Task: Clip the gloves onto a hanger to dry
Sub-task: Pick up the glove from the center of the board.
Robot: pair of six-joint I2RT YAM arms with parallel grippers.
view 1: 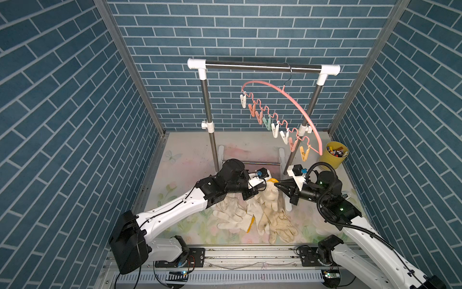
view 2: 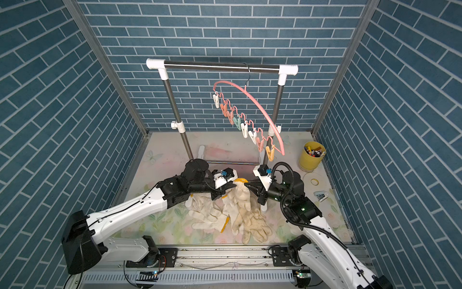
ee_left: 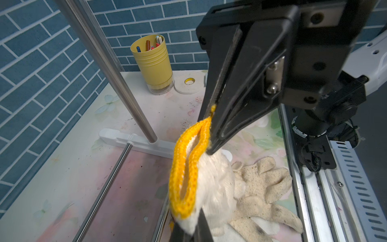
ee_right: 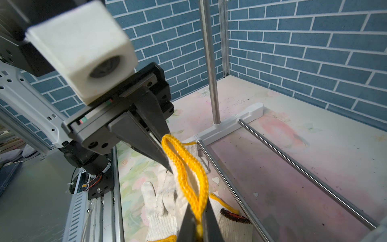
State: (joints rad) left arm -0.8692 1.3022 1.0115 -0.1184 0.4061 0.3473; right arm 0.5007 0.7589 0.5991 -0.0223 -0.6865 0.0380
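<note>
step in hand: presentation of one glove for clipping. left gripper is clenched on one end of the yellow cuff of the held glove. right gripper is clenched on the opposite end of the same cuff. the cuff is drawn into a narrow open loop between the two sets of fingers, and the glove body hangs below them. whether its lowest part touches the pile cannot be told.

spare gloves lie flat on the table, below the fingers and on the near side of them.

hanger hangs by its hook from the top bar of the rack, above and beyond the fingers, toward the right gripper's side. none of the clips holds a glove, so the task appears to be at its first glove.

next move, as judged: raise the cuff to one of the lower clips and feed a single cuff edge into it. the clips dangle freely and are likely to swing on contact. one gripper will probably have to let go to work the clip.

clearances:
- the rack post stands just beside the right fingers, with the lowest clips hanging in front of it.
- the base foot and floor rails lie below and beyond the fingers.
- room directly above the fingers is open.
- the cup is well apart, beyond the right fingers.
</note>
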